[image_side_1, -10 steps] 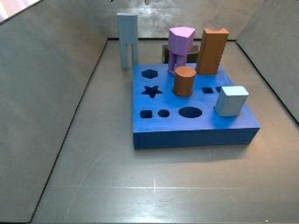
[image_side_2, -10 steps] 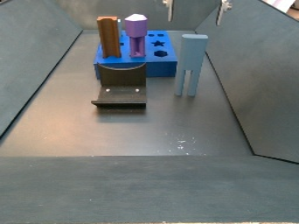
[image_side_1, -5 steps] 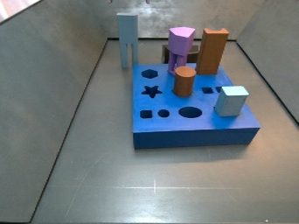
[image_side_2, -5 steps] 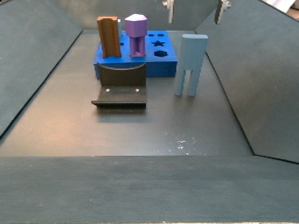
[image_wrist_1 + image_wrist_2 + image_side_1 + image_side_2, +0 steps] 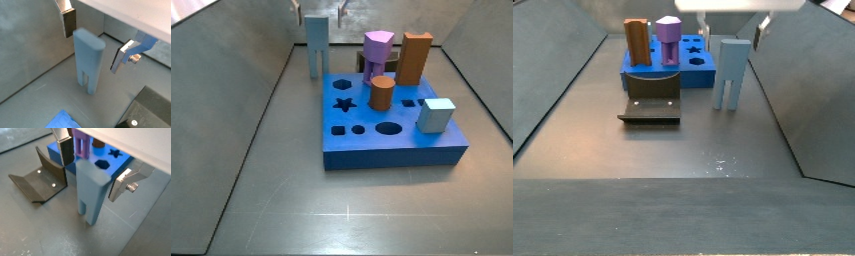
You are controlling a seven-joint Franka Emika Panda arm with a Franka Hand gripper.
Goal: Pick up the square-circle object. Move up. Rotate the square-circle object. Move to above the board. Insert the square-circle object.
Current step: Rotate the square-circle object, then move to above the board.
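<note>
Standing upright, the stiff, light-looking peg (image 5: 89, 60) wants gripping near its flat top; the gripper (image 5: 93, 42) straddles it, wide open.

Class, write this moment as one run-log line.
phase: pre-grasp | gripper: open, fingers either side of upright tall light grey-blue peg, not touching | bright-blue board: peg not inserted

floor (image 5: 305, 210): dark grey, glossy, seamed | walls (image 5: 225, 60): grey panels, sloping outward | light: faint floor reflections

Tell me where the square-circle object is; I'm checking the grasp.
The square-circle object stands upright on the floor beside the board, between the open pincer fingers, untouched.
</note>
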